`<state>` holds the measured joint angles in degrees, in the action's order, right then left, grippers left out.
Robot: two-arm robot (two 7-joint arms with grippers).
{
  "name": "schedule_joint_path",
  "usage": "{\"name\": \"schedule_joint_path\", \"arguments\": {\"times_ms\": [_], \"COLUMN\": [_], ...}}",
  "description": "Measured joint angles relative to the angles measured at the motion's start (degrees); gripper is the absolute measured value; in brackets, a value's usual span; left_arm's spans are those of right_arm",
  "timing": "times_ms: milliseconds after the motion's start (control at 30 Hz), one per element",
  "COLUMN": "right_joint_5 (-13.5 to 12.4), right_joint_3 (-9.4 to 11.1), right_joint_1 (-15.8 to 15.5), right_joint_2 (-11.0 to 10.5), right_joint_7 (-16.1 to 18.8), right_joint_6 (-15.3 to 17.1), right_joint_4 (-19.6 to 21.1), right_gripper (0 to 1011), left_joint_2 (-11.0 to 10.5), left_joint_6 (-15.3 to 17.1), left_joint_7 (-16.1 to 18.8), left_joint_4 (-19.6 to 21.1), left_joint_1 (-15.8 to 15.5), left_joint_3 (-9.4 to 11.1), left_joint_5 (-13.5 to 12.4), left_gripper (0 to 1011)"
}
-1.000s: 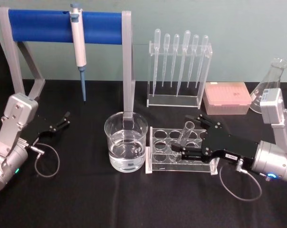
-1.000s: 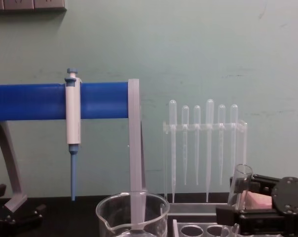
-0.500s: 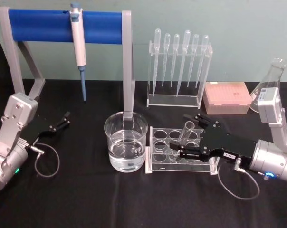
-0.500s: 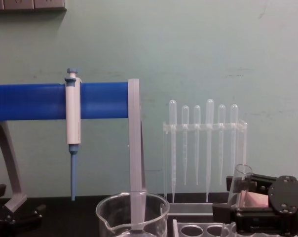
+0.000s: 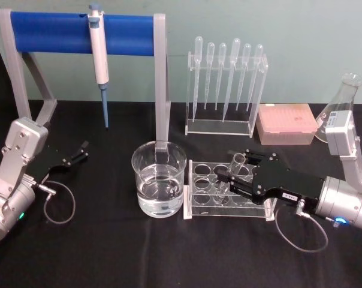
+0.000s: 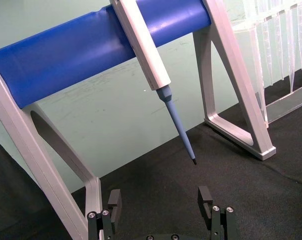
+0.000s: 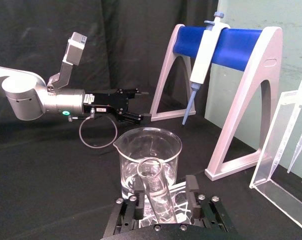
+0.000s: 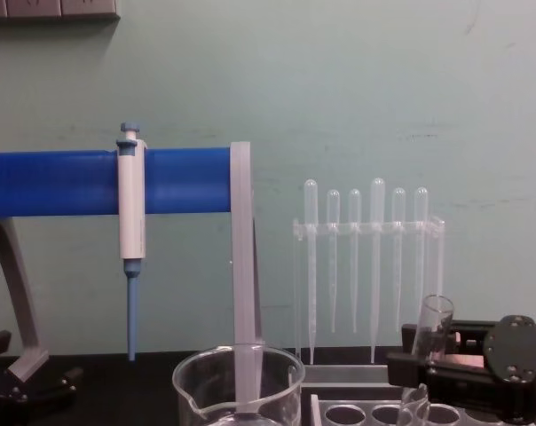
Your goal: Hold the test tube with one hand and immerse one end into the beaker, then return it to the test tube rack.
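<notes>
The test tube leans in a clear rack just right of the beaker, which holds water. My right gripper reaches in from the right with a finger on each side of the tube. In the right wrist view the test tube stands between the fingers with a small gap on both sides, so the right gripper is open. The beaker is right behind it. My left gripper rests at the left, open and empty.
A blue-barred stand holding a white pipette spans the back left. Its grey leg stands just behind the beaker. A rack of plastic pipettes, a pink box and a flask sit at the back right.
The right gripper's fingers have drawn closer together around the test tube, and the gripper has shifted slightly. The tube stays in the rack. The left arm has not moved.
</notes>
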<state>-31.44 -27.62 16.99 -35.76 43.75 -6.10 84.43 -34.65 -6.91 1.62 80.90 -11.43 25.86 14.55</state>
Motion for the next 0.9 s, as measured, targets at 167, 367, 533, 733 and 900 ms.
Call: {"name": "schedule_joint_path", "arguments": {"times_ms": [167,367,533,733,900], "right_joint_5": [-0.03,-0.07,-0.07,0.12,0.23], "right_joint_3": [0.01,0.04,0.04,0.04,0.13], "right_joint_1": [-0.01,-0.01,-0.01,0.03,0.63], "right_joint_2": [-0.02,-0.04,-0.04,-0.38,-1.01], "right_joint_7": [0.0,-0.01,-0.01,-0.35,-0.38], "right_joint_6": [0.03,0.03,0.03,0.25,0.94], "right_joint_4": [0.02,0.03,0.03,0.51,1.42], "right_gripper": [390,239,239,238,238], "left_joint_2": [0.0,0.0,0.0,0.0,0.0], "left_joint_6": [0.0,0.0,0.0,0.0,0.0], "left_joint_7": [0.0,0.0,0.0,0.0,0.0], "left_joint_4": [0.0,0.0,0.0,0.0,0.0], "left_joint_1": [0.0,0.0,0.0,0.0,0.0], "left_joint_3": [0.0,0.0,0.0,0.0,0.0], "left_joint_5": [0.0,0.0,0.0,0.0,0.0], "left_gripper": [1000,1000,1000,1000,1000]}}
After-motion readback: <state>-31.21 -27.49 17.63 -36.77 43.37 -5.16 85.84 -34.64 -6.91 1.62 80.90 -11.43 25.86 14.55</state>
